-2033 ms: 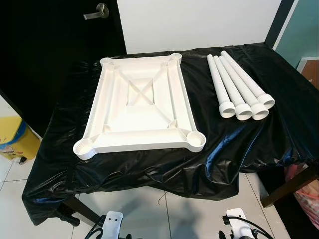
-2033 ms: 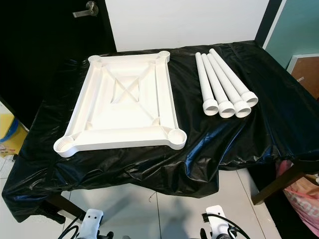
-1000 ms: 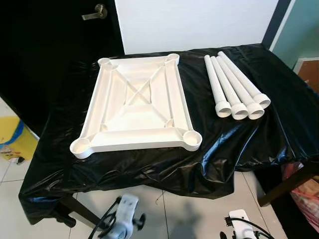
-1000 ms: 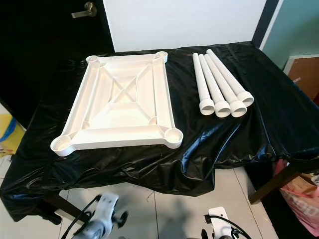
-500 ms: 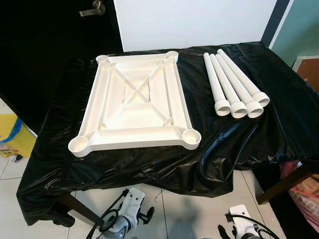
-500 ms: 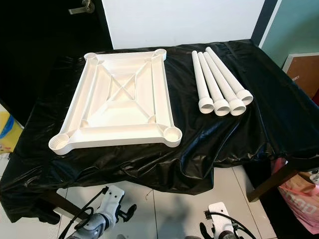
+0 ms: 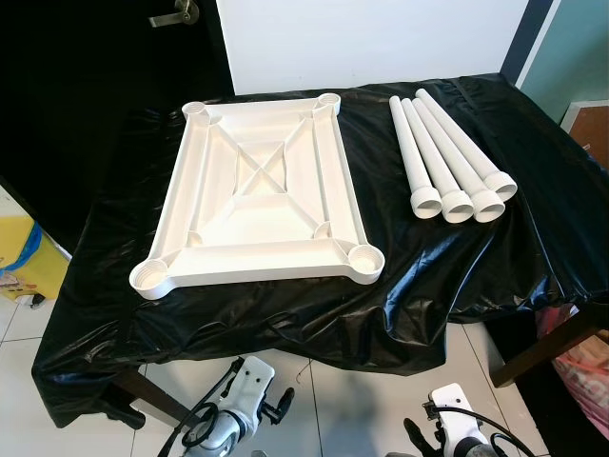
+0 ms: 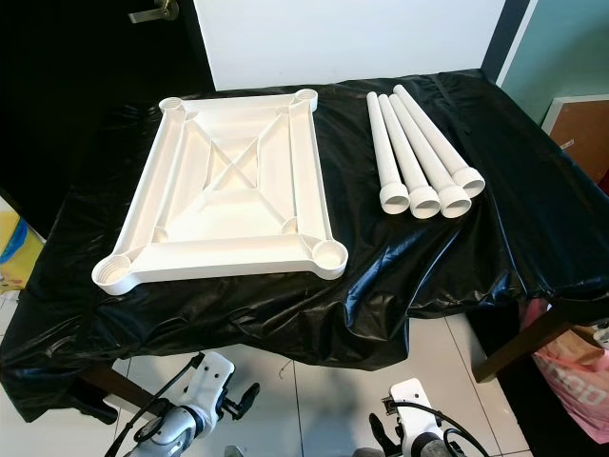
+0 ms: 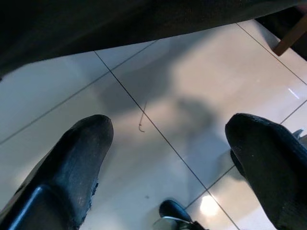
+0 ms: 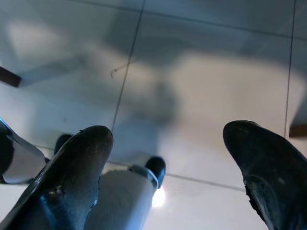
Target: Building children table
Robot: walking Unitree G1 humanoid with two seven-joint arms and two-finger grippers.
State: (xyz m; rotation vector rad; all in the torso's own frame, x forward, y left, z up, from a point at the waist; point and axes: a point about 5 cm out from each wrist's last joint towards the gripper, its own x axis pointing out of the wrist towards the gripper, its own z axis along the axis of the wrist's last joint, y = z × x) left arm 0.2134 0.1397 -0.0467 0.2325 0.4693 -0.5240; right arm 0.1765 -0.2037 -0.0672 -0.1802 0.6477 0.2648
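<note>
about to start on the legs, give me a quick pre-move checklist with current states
1. White plastic tabletop lies underside up, corner sockets exposed: ok.
2. Four white plastic tube legs lie together to the tabletop's right: ok.
3. Left tool open over the tiled floor, holding nothing: ok.
4. Right tool open, holding nothing: ok.
5. Tools raised to the black-covered table: not ok, both low.
6. Socket threads: cannot tell.
</note>
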